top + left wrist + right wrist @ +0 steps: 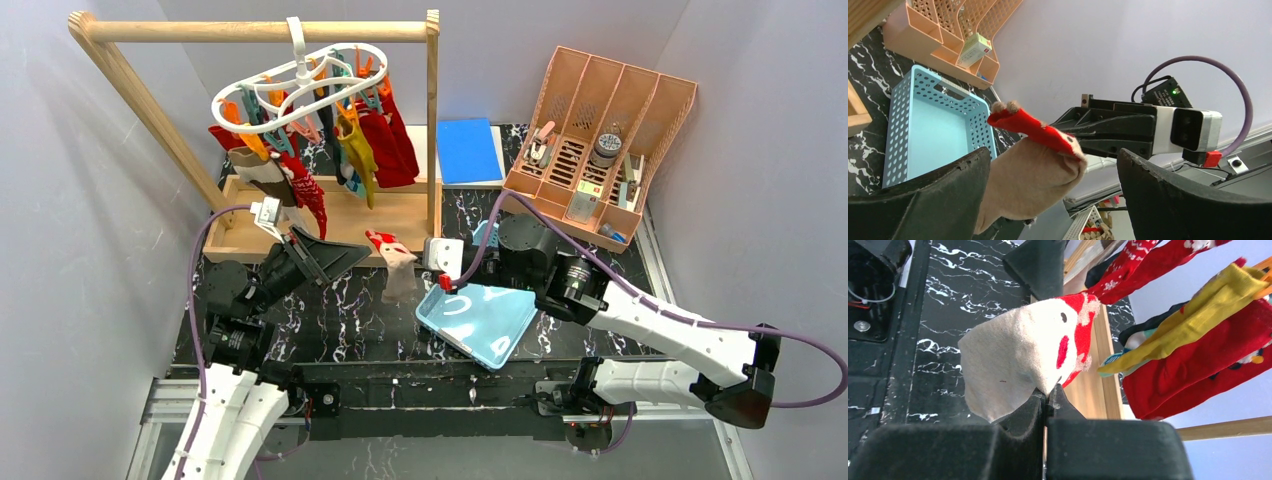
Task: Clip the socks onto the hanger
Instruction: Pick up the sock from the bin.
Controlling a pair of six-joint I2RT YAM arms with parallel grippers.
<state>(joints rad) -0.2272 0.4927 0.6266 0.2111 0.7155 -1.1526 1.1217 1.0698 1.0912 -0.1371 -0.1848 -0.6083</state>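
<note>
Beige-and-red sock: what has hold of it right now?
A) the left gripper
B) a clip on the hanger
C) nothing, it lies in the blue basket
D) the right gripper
D: the right gripper is pinched shut on the edge of the sock, while the left gripper stands wide open.

The left gripper (1053, 159) stands wide open, its two dark fingers (938, 192) rising from the bottom corners of the view. Between them hangs a beige sock (1028, 177) with a red cuff (1029, 127); it lies close against the finger on the left, though contact cannot be told. The right gripper (1075, 139) reaches in from the right, its black jaws pinched together on the sock's red cuff. Behind it sit a white camera housing (1190, 129) and a looping purple cable (1235, 82). On the black marbled table (863, 65) lies a light blue perforated basket (898, 135), with a peach organiser (933, 47) beyond it holding a small box (974, 49).
</note>
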